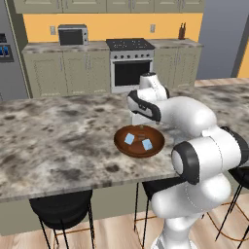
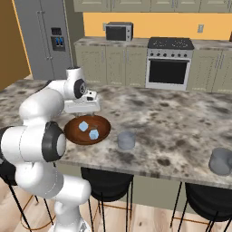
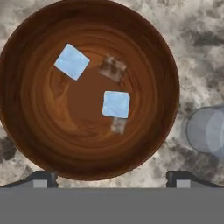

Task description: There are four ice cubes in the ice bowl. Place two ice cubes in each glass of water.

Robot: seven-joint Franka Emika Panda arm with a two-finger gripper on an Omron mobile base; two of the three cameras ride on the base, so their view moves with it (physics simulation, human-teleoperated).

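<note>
1. Writing: none can be read on any item; the microwave [image 2: 118, 31] and the refrigerator [image 2: 47, 38] panel carry no legible marks.
2. Ice bowl [image 3: 26, 144]: dark reddish-brown wood, standing on the marbled counter [image 1: 53, 141] near its front edge. It holds two pale-blue ice cubes [image 3: 72, 61], lying apart on the bowl floor, one towards the left rim and the other nearer the middle (two small mottled patches beside them in the hand view cannot be identified).
3. Gripper [image 3: 112, 177]: poised directly above the bowl, looking down into it. The fingertips [image 3: 43, 178] stand wide apart at either side of the bowl's near rim, with nothing between them.
4. Near glass of water [image 2: 126, 140]: just beside the bowl on its right in the right base view, not touching it. Whether it holds any ice cannot be told.
5. Far glass of water [image 2: 220, 161]: well apart from the bowl, further right near the counter's front edge; contents likewise unclear.
6. Surroundings: black stools [image 2: 105, 183] under the counter; an oven range [image 2: 169, 63] and cabinets along the rear wall. The arm's own links hide none of the bowl's far side in the left base view.
</note>
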